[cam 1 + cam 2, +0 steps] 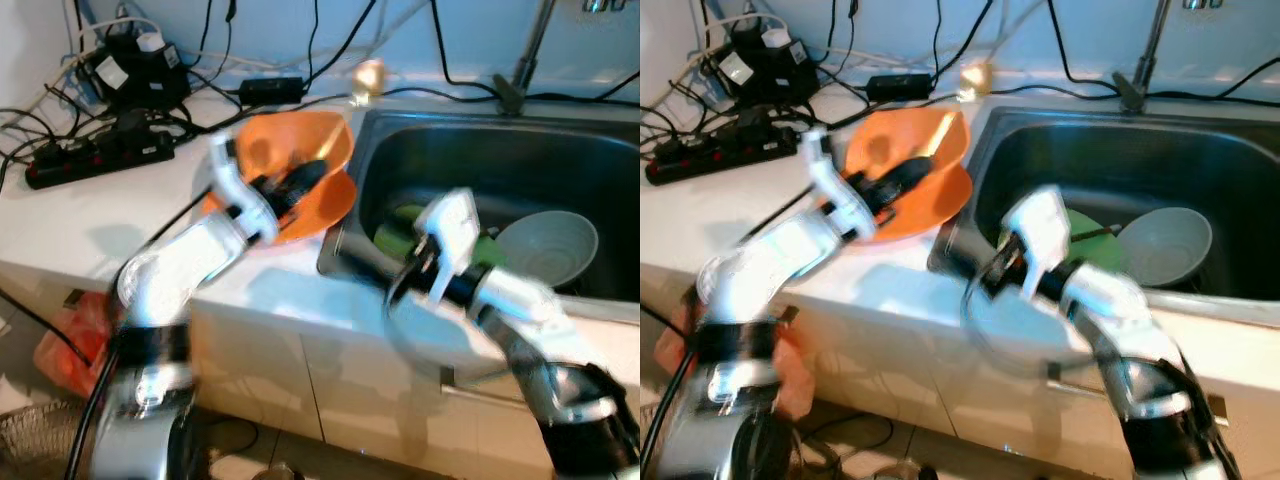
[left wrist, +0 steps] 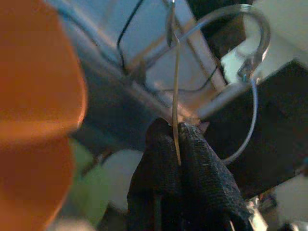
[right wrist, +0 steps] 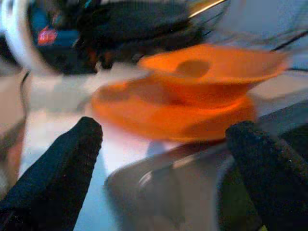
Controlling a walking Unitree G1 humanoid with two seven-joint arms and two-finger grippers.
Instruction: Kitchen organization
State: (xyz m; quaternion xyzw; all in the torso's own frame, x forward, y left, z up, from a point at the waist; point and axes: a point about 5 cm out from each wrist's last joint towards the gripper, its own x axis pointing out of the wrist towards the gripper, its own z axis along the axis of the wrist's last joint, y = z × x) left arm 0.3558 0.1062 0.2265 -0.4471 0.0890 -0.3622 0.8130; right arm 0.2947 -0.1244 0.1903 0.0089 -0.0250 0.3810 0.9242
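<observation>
Scene: orange bowl tilts on orange plate on counter beside sink | left gripper pinches thin stick | right gripper spread | advice: lift slowly, steady bowl.

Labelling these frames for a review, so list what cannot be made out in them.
- Right tool: motion blur in the eye views smears the arm; the wrist view shows its fingers apart.
- Green item in the sink: partly behind the right arm, kind unclear.
- Thin stick in the left tool: its top is cut off; the orange bowl hides the rest.
</observation>
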